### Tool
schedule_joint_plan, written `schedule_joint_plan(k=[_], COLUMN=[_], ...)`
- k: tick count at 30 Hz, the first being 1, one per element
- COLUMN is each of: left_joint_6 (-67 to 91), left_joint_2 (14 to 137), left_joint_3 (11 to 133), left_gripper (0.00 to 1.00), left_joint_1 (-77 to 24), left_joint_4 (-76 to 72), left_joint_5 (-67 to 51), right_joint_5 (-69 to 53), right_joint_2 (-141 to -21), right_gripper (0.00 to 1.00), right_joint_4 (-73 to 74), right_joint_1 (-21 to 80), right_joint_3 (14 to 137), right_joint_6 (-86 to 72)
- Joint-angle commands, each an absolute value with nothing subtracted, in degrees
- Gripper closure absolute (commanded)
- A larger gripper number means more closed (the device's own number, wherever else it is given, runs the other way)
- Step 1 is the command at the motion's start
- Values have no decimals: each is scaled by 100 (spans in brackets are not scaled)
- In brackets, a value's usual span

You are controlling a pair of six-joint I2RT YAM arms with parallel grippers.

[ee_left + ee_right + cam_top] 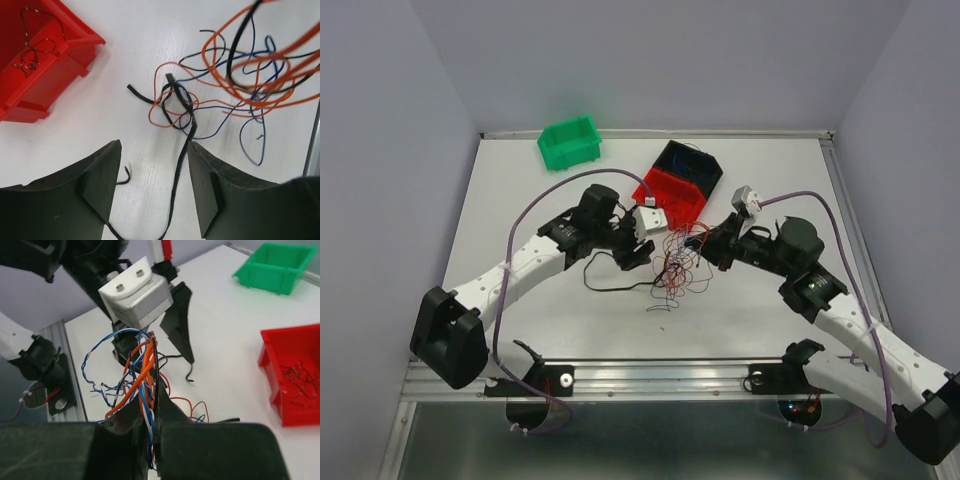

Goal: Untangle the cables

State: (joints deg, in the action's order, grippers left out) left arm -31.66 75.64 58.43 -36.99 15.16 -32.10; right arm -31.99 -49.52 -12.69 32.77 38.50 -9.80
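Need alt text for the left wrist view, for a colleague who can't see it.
The left gripper hangs open over the white table, straddling a black cable that runs up into a tangle of orange, blue and black cables. A red bin holding a few thin wires sits upper left.

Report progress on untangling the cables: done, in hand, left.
Done, it seems: a few thin wires lie in the red bin. In hand: the right gripper is shut on a lifted bunch of orange and blue wires; the left gripper is open astride a black wire on the table. Left: most of it; the main tangle is not yet pulled apart.
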Motion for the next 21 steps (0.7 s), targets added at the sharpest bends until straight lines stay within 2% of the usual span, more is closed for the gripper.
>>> schedule_joint_plan(k=[1, 5, 9, 14, 21], left_joint_6=[-3182, -3032, -2997, -3093, -3111], left_joint_2=[7821, 8252, 8744, 9123, 9589], left_joint_3=[5713, 5713, 5661, 5546, 5616], left_gripper=[33, 33, 33, 33, 34], left_joint_1=[-3691, -3884, -4095, -4587, -4772], left_joint_4=[1257, 1099, 976, 861, 1037], left_joint_5=[-2988, -2743, -2418, -2083, -1907], right_joint_5=[-1578, -495, 1366, 1880, 2311], right_joint_2=[-4466, -3693, -3183, -2927, -2795], right_gripper=[99, 99, 99, 99, 99], right_joint_4=[-284, 542, 1228, 1626, 1705], right_joint_1=[3322, 3314, 3313, 3313, 3313], right_joint_3=[3920, 3981, 4096, 4166, 4175], right_joint_6=[-1379, -1713, -2109, -2259, -2364])
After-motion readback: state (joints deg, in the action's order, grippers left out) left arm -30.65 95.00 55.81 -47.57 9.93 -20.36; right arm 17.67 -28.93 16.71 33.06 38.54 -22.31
